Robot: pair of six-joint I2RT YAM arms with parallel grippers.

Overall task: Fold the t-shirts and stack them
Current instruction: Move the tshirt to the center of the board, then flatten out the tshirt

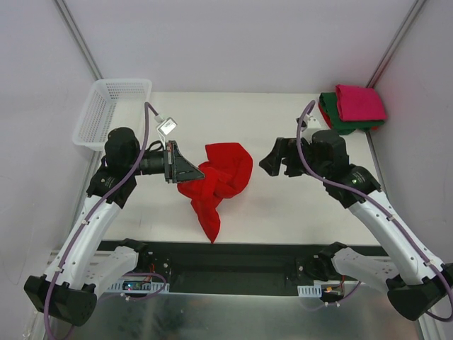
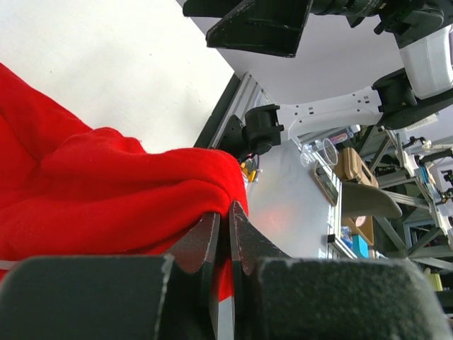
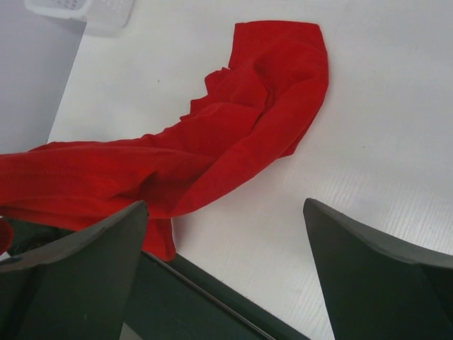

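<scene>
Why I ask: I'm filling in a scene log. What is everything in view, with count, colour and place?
red t-shirts: two, bright red, one crumpled at the table's middle, one folded under the green one
pink t-shirt: one, magenta-pink, folded, on top of the green one at the far right corner
green t-shirt: one, dark green, folded, under the pink one
basket: one, white mesh, far left corner
table: one, white
left end effector: one, black, shut on an edge of the crumpled red t-shirt
right end effector: one, black, open, holding nothing, just right of the crumpled red t-shirt
</scene>
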